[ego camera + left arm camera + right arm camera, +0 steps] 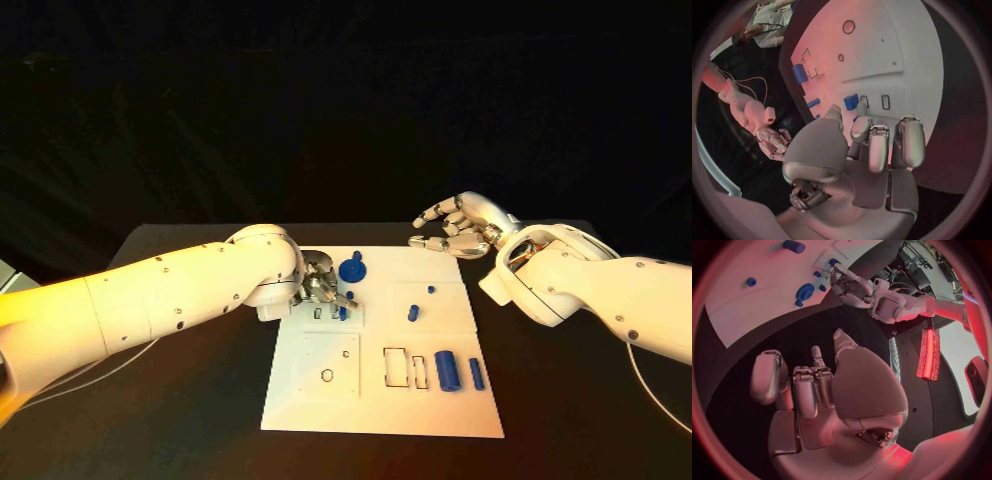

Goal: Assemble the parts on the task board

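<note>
The white task board [433,415] lies mid-table. My left hand [325,284] hovers low over its far left part. Its thumb and a fingertip [861,111] flank a small blue part [851,102] standing beside two slots; whether they pinch it is unclear. The same hand [859,289] and blue part [834,262] appear in the right wrist view. A round blue part [355,268] lies just beyond the hand. My right hand [459,228] hangs over the black table past the board's far right corner, fingers loosely bent and holding nothing.
Two blue cylinders [447,370] [476,373] lie on the board's right side near rectangular slots. Two small blue parts [431,291] [413,313] stand mid-board. A thin cable [87,375] trails on the table at the left.
</note>
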